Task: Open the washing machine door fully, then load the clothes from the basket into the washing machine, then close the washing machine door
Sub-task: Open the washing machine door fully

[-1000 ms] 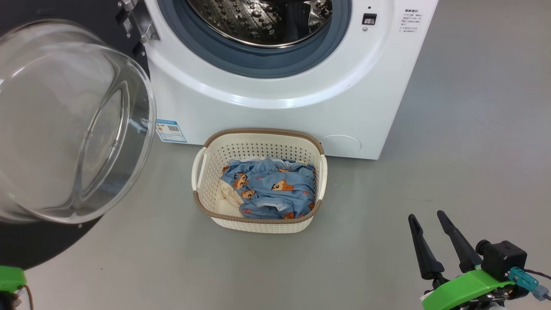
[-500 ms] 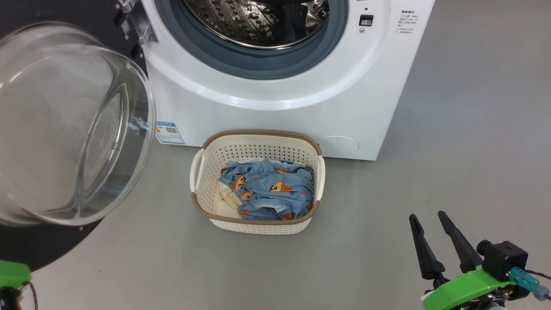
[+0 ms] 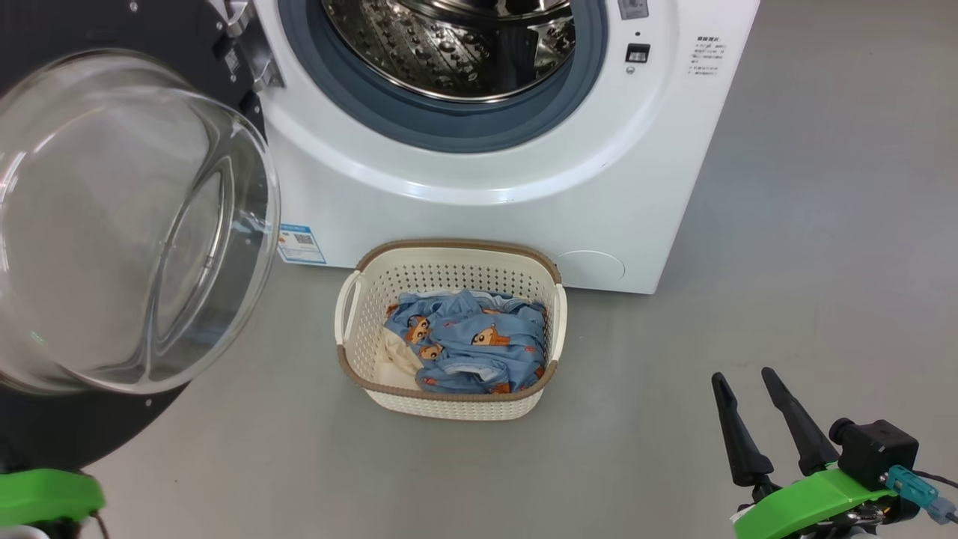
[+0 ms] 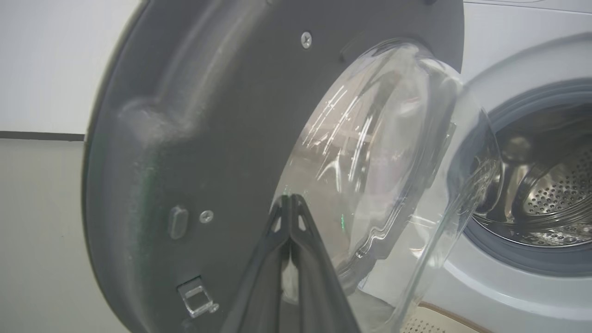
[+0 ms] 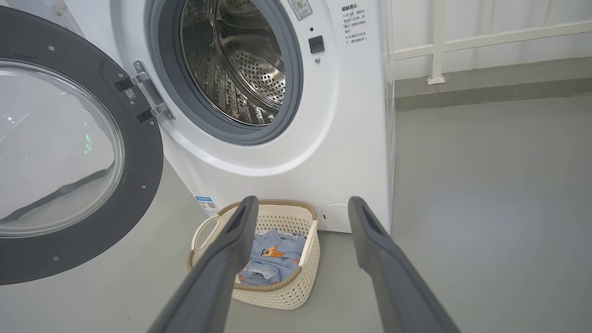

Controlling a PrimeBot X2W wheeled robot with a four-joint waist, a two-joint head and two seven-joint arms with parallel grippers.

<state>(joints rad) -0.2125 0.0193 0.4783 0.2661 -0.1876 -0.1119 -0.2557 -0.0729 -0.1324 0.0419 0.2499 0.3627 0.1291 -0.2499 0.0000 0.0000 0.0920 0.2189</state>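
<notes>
One washing machine (image 3: 486, 217), one door (image 3: 127, 224), one basket (image 3: 456, 245) of clothes (image 3: 471, 340).

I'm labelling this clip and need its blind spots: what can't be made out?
Head view: lower clothes in the basket, covered by the top garment.
Head view: print on the blue label, too small.
Left wrist view: whether the shut left gripper touches the washing machine door; its fingers block the contact.

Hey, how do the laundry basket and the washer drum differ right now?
The basket is cream plastic; the drum is shiny steel. The basket holds the clothes; the drum's visible part is empty. The basket opens upward on the floor; the drum opens forward in the washing machine. Both are perforated.
</notes>
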